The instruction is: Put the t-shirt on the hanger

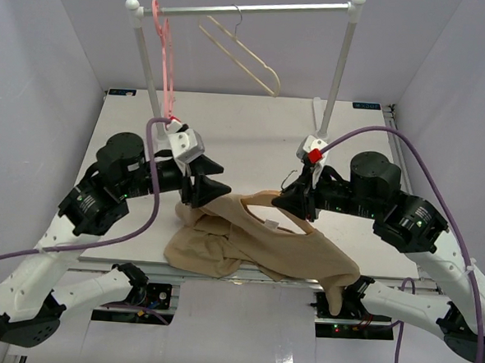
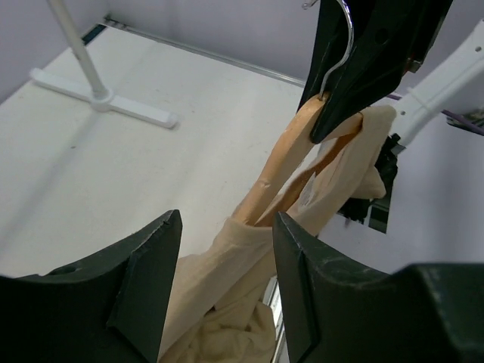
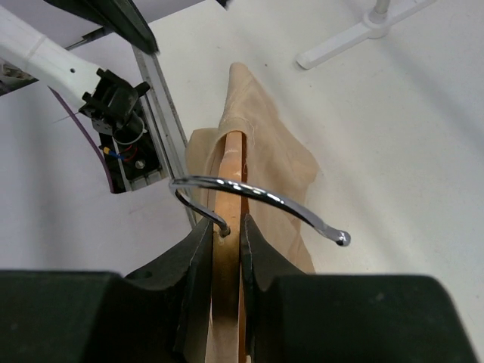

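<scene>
R pincer [image 3: 225, 231] is pressed together on the wooden hanger [image 3: 230, 159], gripping the neck just below the wire hook [image 3: 257, 198]. Judged purpose: keeps the hanger raised and steady so cloth can be worked over it.

L pincer [image 1: 216, 180] is spread and holds nothing. It sits just beside the shirt's left shoulder, aimed at the hanger, prob. to catch fabric and draw it over that end.

The tan t-shirt [image 1: 287, 254] has its collar around the hanger neck. The rest is slumped on the table [image 1: 254, 133] at the near edge, with a sleeve hanging down by the R arm base.

Not verifiable:
- Hanger ends and crossbar are under cloth.
- Cannot tell whether either shoulder is seated.
- Other sleeve is lost in the folds.
- L wrist view is partly blocked by its own fingers.
</scene>
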You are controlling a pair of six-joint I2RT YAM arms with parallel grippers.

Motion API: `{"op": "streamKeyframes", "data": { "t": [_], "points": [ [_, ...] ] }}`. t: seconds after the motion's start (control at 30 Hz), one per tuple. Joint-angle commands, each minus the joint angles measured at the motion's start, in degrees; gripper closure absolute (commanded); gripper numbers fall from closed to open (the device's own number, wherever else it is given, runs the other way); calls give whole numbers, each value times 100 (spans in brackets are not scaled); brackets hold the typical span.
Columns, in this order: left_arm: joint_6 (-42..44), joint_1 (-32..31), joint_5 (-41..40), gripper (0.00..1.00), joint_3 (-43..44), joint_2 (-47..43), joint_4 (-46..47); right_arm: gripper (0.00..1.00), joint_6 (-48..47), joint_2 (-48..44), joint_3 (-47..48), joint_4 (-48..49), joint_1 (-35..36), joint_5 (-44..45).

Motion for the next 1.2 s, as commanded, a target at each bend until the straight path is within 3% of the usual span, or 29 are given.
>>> {"op": "streamKeyframes", "data": {
  "t": [0.0,0.2,0.63,0.77,0.83,0.87,0.9,0.97,1.07,1.17],
  "points": [
    [53,10,1080,38,128,456,249,92,-56,68,-101,940,13,-758],
    [-76,1,2096,37,-148,715,624,92,118,37,-400,1681,22,-1171],
    [-29,-8,2962,45,-476,992,821,92,302,321,-517,2219,22,-1333],
    [-17,-16,3251,55,-510,1021,814,92,330,387,-539,2288,22,-1338],
    [-17,-16,3220,81,-528,1039,821,92,339,414,-558,2326,14,-1363],
    [-30,-16,3195,89,-532,1040,815,92,337,423,-583,2328,17,-1387],
    [-45,-16,3169,96,-536,1040,807,92,333,430,-608,2328,20,-1413],
    [-63,-16,3084,100,-544,1008,788,91,312,397,-728,2315,22,-1419],
    [-147,-16,2770,100,-503,900,786,77,261,286,-876,2156,22,-1226],
    [-262,-16,2384,100,-433,728,704,50,118,-98,-1127,1879,16,-910]
  ]
}}
